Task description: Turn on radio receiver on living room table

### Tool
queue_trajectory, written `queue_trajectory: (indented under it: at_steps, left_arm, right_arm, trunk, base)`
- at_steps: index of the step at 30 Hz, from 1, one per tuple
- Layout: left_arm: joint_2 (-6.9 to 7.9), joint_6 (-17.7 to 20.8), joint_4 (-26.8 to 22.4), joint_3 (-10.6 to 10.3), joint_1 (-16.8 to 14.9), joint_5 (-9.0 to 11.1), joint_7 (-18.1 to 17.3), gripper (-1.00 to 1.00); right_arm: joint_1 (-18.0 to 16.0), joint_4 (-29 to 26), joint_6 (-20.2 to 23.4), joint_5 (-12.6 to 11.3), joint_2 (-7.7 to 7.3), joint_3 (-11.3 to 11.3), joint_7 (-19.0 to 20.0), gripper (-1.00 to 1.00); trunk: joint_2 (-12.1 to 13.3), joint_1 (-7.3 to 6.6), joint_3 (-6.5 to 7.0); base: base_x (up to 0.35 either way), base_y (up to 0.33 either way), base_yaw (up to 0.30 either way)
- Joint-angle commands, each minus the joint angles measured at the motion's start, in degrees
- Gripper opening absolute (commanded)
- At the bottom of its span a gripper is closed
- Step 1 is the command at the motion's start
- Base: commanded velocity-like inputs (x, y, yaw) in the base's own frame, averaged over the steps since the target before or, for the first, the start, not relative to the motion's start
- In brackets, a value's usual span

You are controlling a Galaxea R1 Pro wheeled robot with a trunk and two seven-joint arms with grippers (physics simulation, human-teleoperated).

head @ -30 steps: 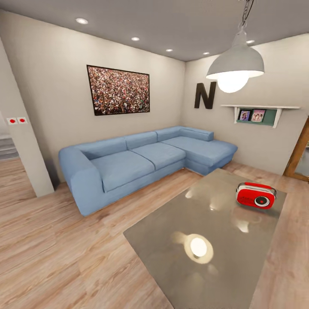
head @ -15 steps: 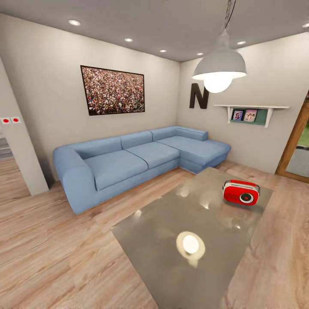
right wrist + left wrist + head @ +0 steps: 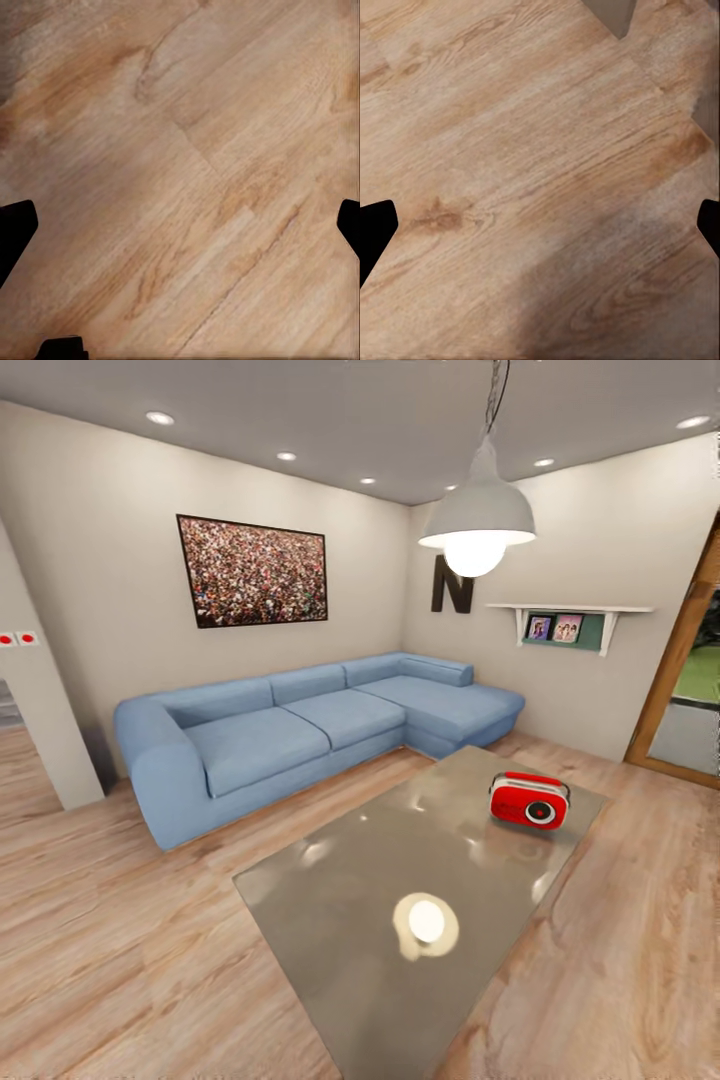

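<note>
Distance is what governs this moment: the radio receiver [image 3: 529, 801] sits upright near the far right corner of the table [image 3: 400, 900], well apart from me, dial facing my way. My left gripper [image 3: 540, 225] and right gripper [image 3: 180, 225] hang over bare wood floor [image 3: 120, 940] with fingers spread wide and nothing between them, I judge because reaching makes no sense from here. Sofa [image 3: 300, 730] stands beyond the table.
</note>
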Motion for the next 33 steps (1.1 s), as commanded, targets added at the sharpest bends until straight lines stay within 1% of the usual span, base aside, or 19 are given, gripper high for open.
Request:
queue_trajectory:
  at_steps: [1,8,13,33]
  left_arm:
    - [0.0,0.0,0.0,0.0,0.0,0.0,0.0,1.0]
    - [0.0,0.1,0.0,0.0,0.0,0.0,1.4,1.0]
    - [0.0,0.1,0.0,0.0,0.0,0.0,1.6,1.0]
    - [0.0,0.0,0.0,0.0,0.0,0.1,1.6,1.0]
  right_arm:
    - [0.0,0.0,0.0,0.0,0.0,0.0,0.0,1.0]
    - [0.0,0.0,0.0,0.0,0.0,0.0,0.0,1.0]
    - [0.0,0.0,0.0,0.0,0.0,-0.1,0.0,1.0]
    - [0.0,0.0,0.0,0.0,0.0,-0.1,0.0,1.0]
  trunk:
    - [0.0,0.0,0.0]
    - [0.0,0.0,0.0]
    - [0.0,0.0,0.07]
    - [0.0,0.0,0.78]
  base:
    - [-0.125,-0.307,0.0]
    - [-0.106,-0.309,-0.005]
    - [-0.04,-0.206,-0.175]
    - [-0.001,-0.007,-0.267]
